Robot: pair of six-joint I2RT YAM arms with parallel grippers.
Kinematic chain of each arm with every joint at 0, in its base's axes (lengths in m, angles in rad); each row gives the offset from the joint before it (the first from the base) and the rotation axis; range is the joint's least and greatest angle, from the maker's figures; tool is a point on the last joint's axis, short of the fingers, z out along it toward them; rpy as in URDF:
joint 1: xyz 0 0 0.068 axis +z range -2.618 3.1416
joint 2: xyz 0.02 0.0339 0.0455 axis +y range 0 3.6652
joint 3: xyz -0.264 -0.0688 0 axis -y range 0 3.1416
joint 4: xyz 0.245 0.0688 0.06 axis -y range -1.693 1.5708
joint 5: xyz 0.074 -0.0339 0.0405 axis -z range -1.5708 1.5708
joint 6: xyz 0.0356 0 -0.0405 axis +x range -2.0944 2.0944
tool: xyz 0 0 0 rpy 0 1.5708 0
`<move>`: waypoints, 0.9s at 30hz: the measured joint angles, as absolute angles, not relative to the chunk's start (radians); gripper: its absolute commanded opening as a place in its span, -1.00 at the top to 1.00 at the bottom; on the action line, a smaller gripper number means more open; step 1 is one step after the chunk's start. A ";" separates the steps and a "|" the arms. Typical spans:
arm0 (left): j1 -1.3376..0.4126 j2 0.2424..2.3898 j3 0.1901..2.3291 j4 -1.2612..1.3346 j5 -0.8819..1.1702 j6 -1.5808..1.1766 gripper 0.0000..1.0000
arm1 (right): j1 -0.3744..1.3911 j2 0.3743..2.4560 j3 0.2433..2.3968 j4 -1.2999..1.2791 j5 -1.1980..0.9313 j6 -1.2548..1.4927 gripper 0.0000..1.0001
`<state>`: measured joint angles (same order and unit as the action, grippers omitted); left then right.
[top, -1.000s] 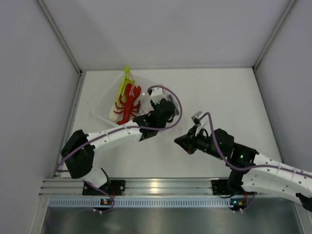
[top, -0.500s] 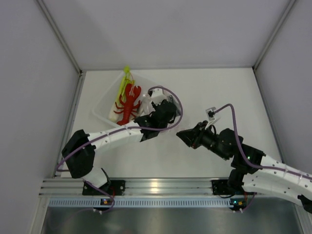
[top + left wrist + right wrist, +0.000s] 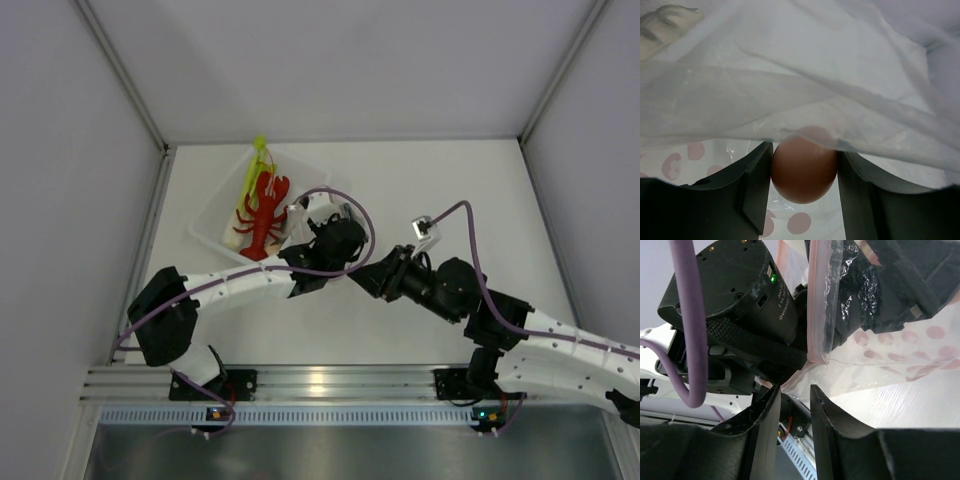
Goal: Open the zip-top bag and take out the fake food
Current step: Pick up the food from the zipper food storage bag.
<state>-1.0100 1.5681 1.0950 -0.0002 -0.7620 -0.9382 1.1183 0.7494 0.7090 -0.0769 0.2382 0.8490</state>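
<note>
Zip-top bag (image 3: 920,347): draped over my left end effector (image 3: 804,157), above the tabletop (image 3: 450,180), near the clear tray (image 3: 208,226).
Pinkish-beige round piece (image 3: 804,177): clamped between my left fingers under the film.
Right end effector (image 3: 792,405): narrow, tips at the bag's pink zip strip (image 3: 817,300); I cannot tell whether it grips.

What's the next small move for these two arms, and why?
Probably close the right gripper on the pink zip edge of the bag, which sits at its open fingertips. The left gripper clamps the round piece inside the bag, so anchoring the bag should let it draw the piece out.
</note>
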 measured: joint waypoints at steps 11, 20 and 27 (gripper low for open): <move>-1.013 1.568 1.086 0.000 -0.803 -0.986 1.00 | 1.133 0.790 0.723 -0.054 0.262 0.894 0.33; -1.013 1.568 1.085 -0.001 -0.810 -1.005 1.00 | 1.143 0.808 0.748 -0.074 0.299 0.912 0.36; -1.012 1.568 1.082 -0.001 -0.820 -1.005 1.00 | 1.150 0.824 0.754 -0.090 0.327 0.934 0.39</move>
